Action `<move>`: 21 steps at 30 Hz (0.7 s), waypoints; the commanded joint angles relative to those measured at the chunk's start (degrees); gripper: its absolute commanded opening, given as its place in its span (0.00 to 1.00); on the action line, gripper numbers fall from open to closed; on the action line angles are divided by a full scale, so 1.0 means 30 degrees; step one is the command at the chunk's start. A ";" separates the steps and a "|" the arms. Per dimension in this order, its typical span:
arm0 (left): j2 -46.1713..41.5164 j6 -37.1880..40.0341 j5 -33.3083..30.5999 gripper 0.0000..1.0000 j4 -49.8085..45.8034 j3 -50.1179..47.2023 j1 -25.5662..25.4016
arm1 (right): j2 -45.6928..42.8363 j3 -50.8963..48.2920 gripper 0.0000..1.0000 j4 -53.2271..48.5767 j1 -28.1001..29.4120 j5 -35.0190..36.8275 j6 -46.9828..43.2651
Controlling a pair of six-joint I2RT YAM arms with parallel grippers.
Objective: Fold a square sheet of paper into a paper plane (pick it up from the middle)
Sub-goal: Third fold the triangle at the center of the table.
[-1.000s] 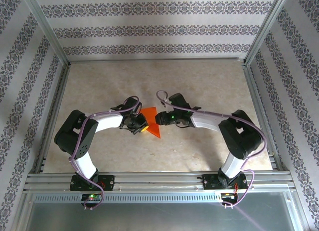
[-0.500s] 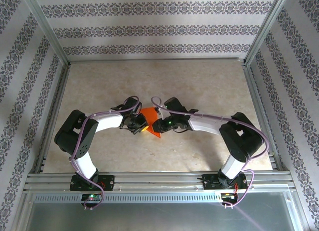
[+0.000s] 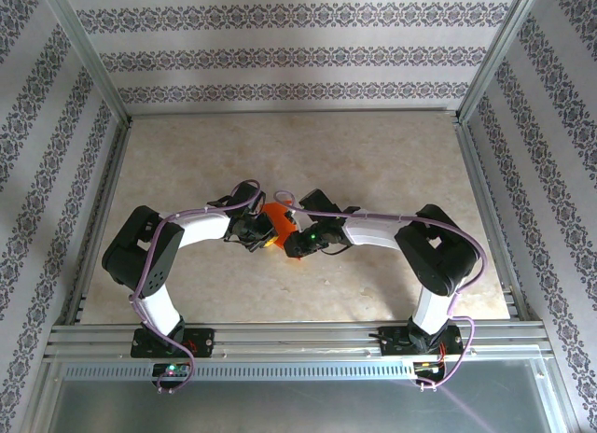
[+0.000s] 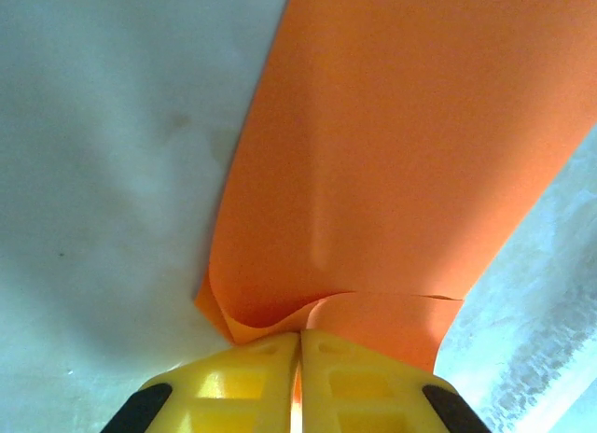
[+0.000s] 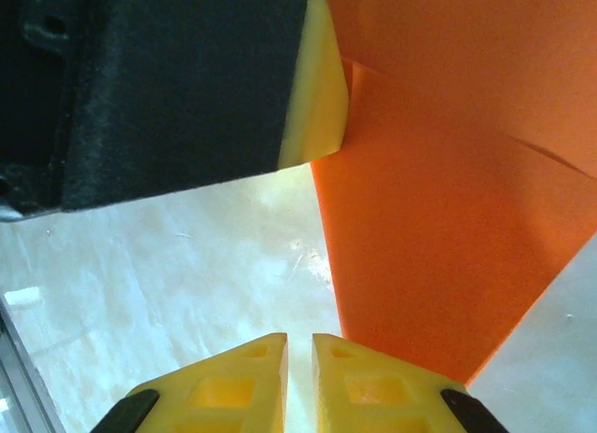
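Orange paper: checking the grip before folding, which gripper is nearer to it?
Left. The left gripper pinches the orange paper at its edge; the right gripper is alongside it, jaws slightly open with no paper seen between them.

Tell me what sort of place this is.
Probably a lab robot cell, not a home: the left arm and right arm bolted to a rail, an aluminium frame around the table, printed wallpaper panels as walls.

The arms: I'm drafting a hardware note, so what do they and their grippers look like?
The left arm and right arm have white links between black joints, with lilac cables looped along them. The left gripper and right gripper have blocky yellow fingers on black bodies.
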 commanded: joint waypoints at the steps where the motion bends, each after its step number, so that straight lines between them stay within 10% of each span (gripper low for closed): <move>1: 0.1014 0.0020 -0.1148 0.11 -0.1215 -0.0587 -0.0283 | 0.0422 0.0457 0.16 -0.0568 0.0060 0.0498 -0.0304; 21: 0.1029 0.0042 -0.1155 0.10 -0.1244 -0.0694 -0.0280 | 0.1244 0.0424 0.15 -0.1071 0.0059 0.1402 -0.0238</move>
